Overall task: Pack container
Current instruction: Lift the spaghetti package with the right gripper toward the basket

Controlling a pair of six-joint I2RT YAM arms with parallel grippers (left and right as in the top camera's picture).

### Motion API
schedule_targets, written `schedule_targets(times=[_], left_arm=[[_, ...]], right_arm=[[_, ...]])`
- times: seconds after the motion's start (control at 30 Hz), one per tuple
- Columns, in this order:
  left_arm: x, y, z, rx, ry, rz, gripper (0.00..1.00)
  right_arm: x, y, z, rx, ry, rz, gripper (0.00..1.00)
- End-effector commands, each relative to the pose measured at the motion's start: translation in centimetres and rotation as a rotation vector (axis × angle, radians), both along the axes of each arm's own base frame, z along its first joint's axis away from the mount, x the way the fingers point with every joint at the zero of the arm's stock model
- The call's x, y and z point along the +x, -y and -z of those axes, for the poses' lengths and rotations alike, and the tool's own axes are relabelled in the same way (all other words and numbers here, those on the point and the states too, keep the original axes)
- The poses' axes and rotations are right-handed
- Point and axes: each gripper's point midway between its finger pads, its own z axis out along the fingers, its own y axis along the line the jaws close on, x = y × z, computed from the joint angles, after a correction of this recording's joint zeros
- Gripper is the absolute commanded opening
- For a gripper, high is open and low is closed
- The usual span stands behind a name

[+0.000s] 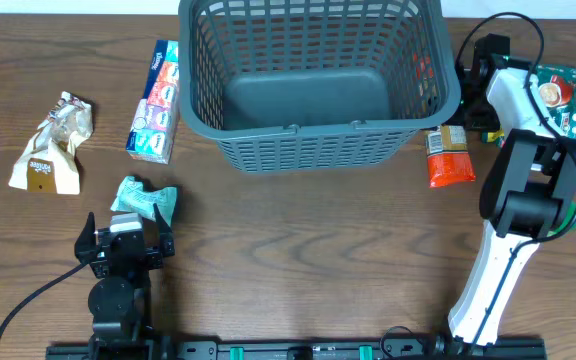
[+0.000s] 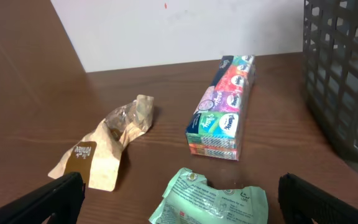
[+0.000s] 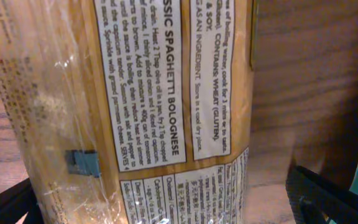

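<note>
Since the right hand [image 3: 169,202] sits open astride the spaghetti packet [image 3: 135,93], just right of the container [image 1: 248,131], it should close squarely mid-packet before lifting.

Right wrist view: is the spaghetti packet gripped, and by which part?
Not gripped. The right gripper has its jaws wide open either side of the spaghetti packet, with a gap at the packet's right edge.

Brown wood-grain tbl [image 1: 308,230] carries, L to R: crumpled tan pkt [image 1: 53,145], tissue multipack [image 1: 156,100] w/ crumpled green pkt [image 1: 146,198] nearer the front edge, dark grey container [image 1: 308,150] at back ctr, orange pkt [image 1: 448,160] just beside its R corner, green-red pkt [image 1: 560,92] far R.
</note>
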Motion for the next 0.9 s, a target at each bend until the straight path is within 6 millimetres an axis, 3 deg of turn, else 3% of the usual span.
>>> schedule_targets(times=[0.0, 0.07, 0.13, 0.17, 0.2, 0.23, 0.7, 0.87], left_arm=[[0.0, 0.1, 1.3, 0.01, -0.033, 0.004, 0.98], [0.0, 0.1, 1.3, 0.01, -0.033, 0.004, 0.99], [0.0, 0.1, 1.3, 0.01, -0.033, 0.004, 0.99], [0.0, 0.1, 1.3, 0.01, -0.033, 0.004, 0.99], [0.0, 0.1, 1.3, 0.01, -0.033, 0.004, 0.98], [0.0, 0.1, 1.3, 0.01, -0.033, 0.004, 0.99], [0.0, 0.1, 1.3, 0.01, -0.033, 0.004, 0.98], [0.0, 0.1, 1.3, 0.01, -0.033, 0.004, 0.99]], right_arm=[[-3.0, 0.5, 4.0, -0.009, -0.12, 0.022, 0.99], [-3.1, 0.5, 4.1, -0.008, -0.124, 0.022, 0.99], [-3.1, 0.4, 4.1, -0.003, -0.123, 0.014, 0.86], [-3.1, 0.2, 4.1, 0.01, -0.12, -0.005, 0.68], [-3.0, 0.0, 4.1, 0.02, -0.118, -0.017, 0.3], [-3.0, 0.0, 4.1, 0.021, -0.116, -0.015, 0.01], [-3.8, -0.1, 3.6, 0.032, -0.146, 0.135, 0.01], [-3.3, 0.3, 1.1, 0.011, -0.1, 0.133, 0.01]])
